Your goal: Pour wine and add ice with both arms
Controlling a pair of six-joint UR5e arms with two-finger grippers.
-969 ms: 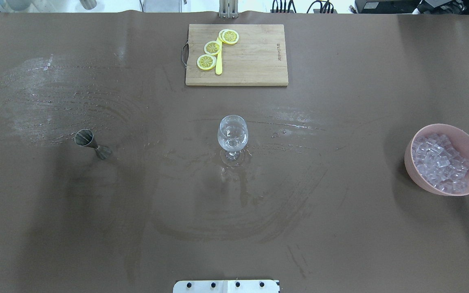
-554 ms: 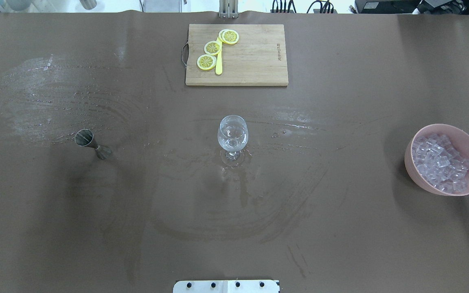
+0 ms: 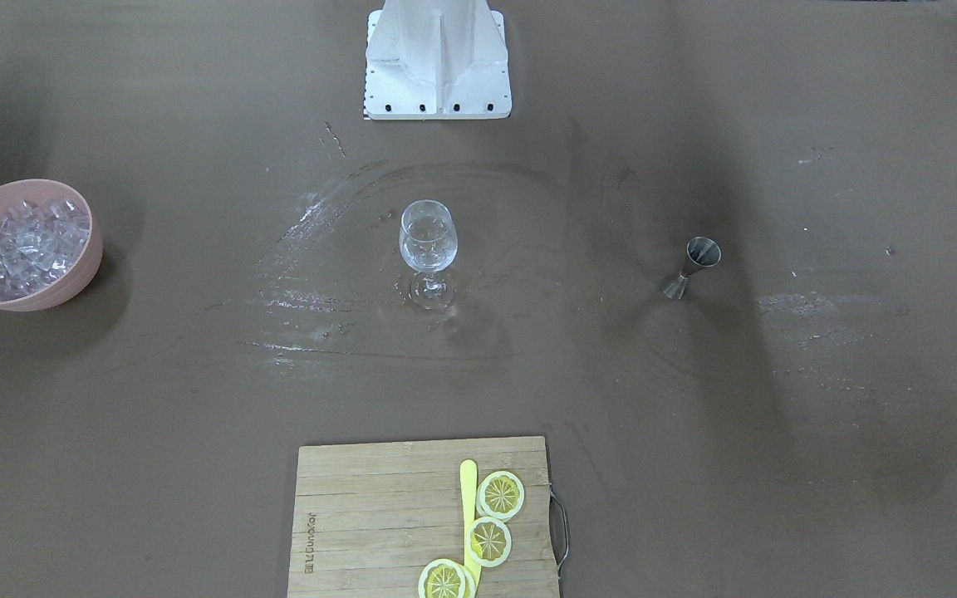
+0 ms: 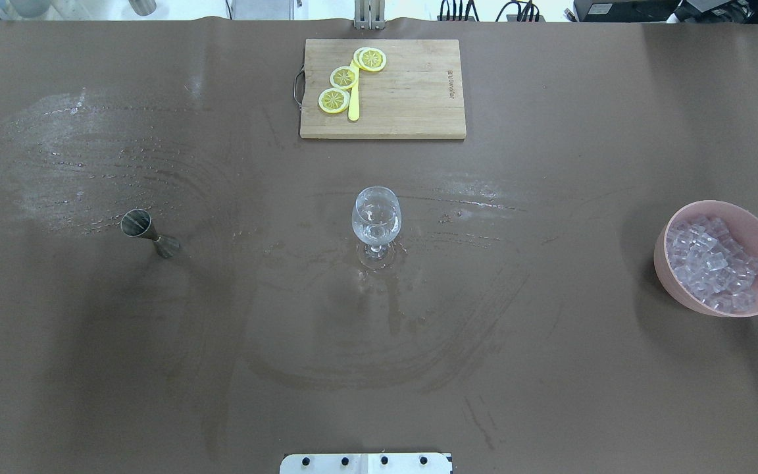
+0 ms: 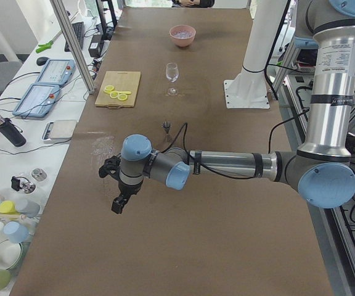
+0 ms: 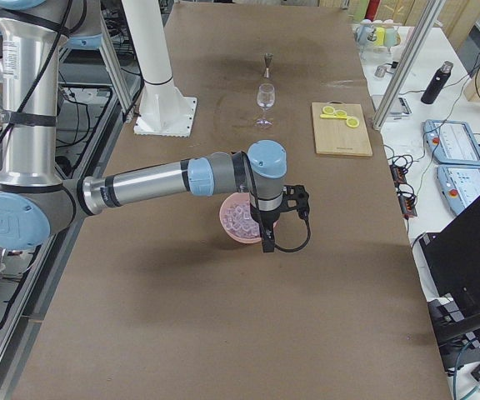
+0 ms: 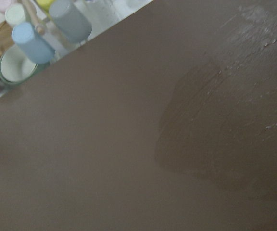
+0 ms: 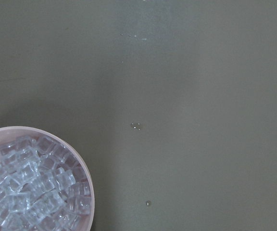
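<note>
slick little cubes, and a thin glass to land them in

the ice (image 4: 711,263), a whitish heap of small clear glassy cubes, fills a pale pink round bowl (image 4: 682,297) at the robot's right end of the brown table (image 4: 550,382). it is well apart from the clear stemmed wine glass (image 4: 376,220), which stands upright at the centre. a small steel double-cone jigger (image 4: 149,234) stands toward the left end. a bamboo cutting board (image 4: 412,99) with yellow lemon slices (image 4: 343,77) lies at the far edge.

the black right gripper (image 6: 267,237), pointing down from the silver-grey right arm (image 6: 148,185), hangs near the bowl. its wrist view puts the heap in the lower left corner, so it looks off to one side rather than above. the black left gripper (image 5: 117,200) on the left arm (image 5: 227,165) hangs over bare table at the left end, away from the jigger. both show only in the side views, so i cannot tell how wide either stands, but both are empty.

each cube should be light, hard and probably slick, and the cubes lie loose against one another. a skewed pinch would likely squirt one out. the better hold is a top cube near the heap's middle, taken across two flat opposite faces with the fingers coming straight down. the glass looks thin and top-heavy and stands among wet-looking smears, so cubes are best let go low over its rim. the jigger's narrow waist is the natural place to grip, though smooth metal may slip.
</note>
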